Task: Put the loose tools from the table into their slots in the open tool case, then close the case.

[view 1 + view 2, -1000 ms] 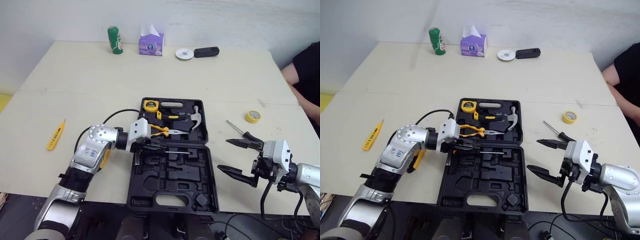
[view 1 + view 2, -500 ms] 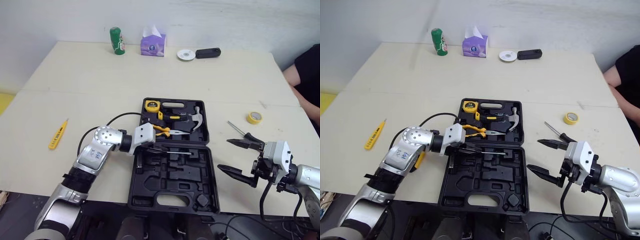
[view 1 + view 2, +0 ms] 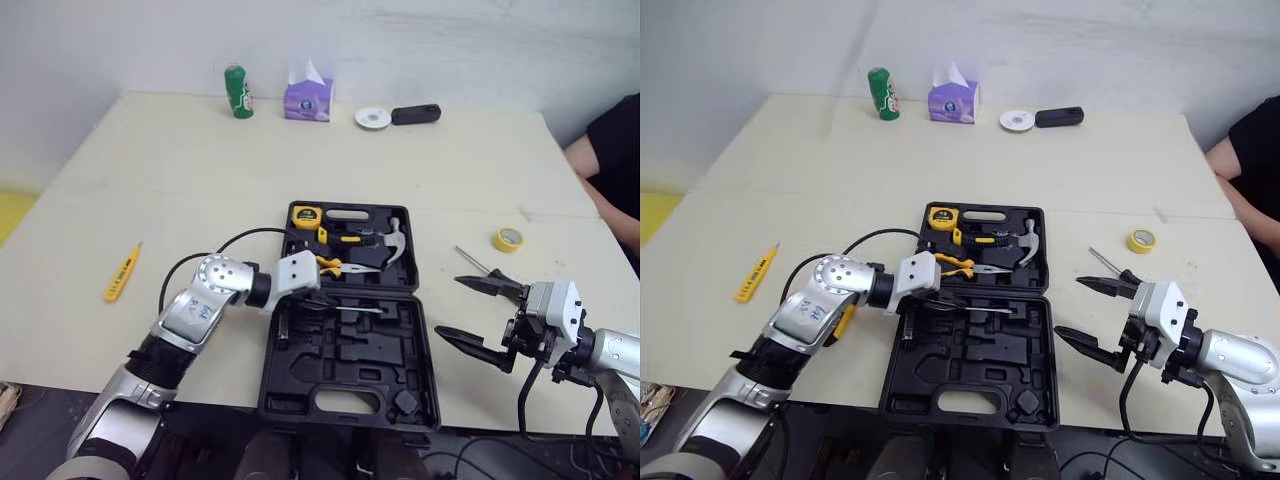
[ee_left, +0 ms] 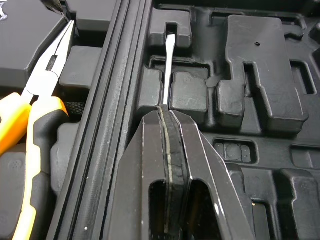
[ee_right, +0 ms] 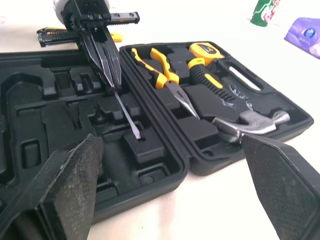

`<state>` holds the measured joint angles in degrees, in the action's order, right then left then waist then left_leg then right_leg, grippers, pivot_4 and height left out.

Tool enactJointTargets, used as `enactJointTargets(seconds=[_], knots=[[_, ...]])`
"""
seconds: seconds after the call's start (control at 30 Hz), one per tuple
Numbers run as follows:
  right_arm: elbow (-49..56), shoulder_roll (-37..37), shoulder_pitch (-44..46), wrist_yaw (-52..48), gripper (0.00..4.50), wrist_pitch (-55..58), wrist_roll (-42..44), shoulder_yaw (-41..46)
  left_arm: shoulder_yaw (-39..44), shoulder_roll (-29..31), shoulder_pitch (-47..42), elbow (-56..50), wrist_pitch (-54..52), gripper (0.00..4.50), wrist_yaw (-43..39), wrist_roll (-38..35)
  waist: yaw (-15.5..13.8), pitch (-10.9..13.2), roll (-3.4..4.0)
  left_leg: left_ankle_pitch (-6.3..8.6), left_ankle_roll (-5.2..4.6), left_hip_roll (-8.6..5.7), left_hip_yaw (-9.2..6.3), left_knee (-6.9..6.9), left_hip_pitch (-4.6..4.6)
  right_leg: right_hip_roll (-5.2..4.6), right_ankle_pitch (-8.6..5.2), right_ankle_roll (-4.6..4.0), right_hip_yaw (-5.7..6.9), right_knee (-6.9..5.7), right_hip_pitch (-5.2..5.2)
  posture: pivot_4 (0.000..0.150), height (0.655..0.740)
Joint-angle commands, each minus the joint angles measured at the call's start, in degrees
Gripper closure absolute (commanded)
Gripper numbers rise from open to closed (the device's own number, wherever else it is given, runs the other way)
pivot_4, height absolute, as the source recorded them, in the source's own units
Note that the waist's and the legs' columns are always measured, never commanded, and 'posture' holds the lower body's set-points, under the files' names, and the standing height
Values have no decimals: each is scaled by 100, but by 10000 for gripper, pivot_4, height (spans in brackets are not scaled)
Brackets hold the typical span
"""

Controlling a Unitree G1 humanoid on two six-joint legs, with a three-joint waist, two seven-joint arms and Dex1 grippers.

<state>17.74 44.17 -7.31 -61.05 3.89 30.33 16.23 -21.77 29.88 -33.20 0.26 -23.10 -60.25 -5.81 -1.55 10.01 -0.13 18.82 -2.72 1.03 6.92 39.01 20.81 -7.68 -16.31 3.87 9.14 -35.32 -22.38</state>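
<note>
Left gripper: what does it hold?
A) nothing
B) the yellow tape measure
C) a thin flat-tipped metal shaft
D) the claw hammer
A: the left gripper is shut on nothing, pressing down on the flat-tipped screwdriver, whose tip lies in a slot of the tool case.

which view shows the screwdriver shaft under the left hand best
Left wrist view: it looks straight along the shaft, pressed down by the left hand, flat tip at a tool case slot. The right wrist view shows it side-on; the eye views, a thin line.

Cream table (image 3: 200, 180), plain white wall (image 3: 420, 40) behind
</note>
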Motion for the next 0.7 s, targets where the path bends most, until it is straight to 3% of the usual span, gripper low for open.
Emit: enactJointTargets(seconds=[0.03,0.27,0.43,0.53,0.63,0.7], knots=[[42,32,50,-52,0,-32,82,146,-582,280,338,472,-433,44629,137,723,3,-17,3,6,2,2,1,-1,-12,-1,-2,0,-1,1,8,1500,7400],[-165,20,238,-98,0,-75,42,110,-111,321,125,383,170,44629,388,602,17,-35,29,57,9,15,0,-25,-75,5,-9,4,1,38,76,1500,7400],[-279,192,259,-249,0,-51,148,391,1102,196,109,-194,962,44629,-279,-924,35,-5,30,23,12,17,1,-25,-47,7,-10,2,1,32,37,1500,7400],[-389,401,198,-437,0,-1,269,742,1698,427,79,-310,975,44629,-542,-1416,19,8,29,8,19,17,2,-8,33,6,-10,0,4,12,-36,1500,7400],[-778,603,138,-687,0,-171,258,1188,2299,998,296,-58,1093,35936,-678,-1501,21,14,26,1,16,16,2,-1,41,13,-10,0,13,14,-36,1500,7400],[-1102,594,126,-761,0,-388,196,1416,2690,1251,525,211,1203,26716,-689,-1573,26,15,24,3,11,16,3,-2,35,16,-9,2,16,21,-26,1500,7400]])
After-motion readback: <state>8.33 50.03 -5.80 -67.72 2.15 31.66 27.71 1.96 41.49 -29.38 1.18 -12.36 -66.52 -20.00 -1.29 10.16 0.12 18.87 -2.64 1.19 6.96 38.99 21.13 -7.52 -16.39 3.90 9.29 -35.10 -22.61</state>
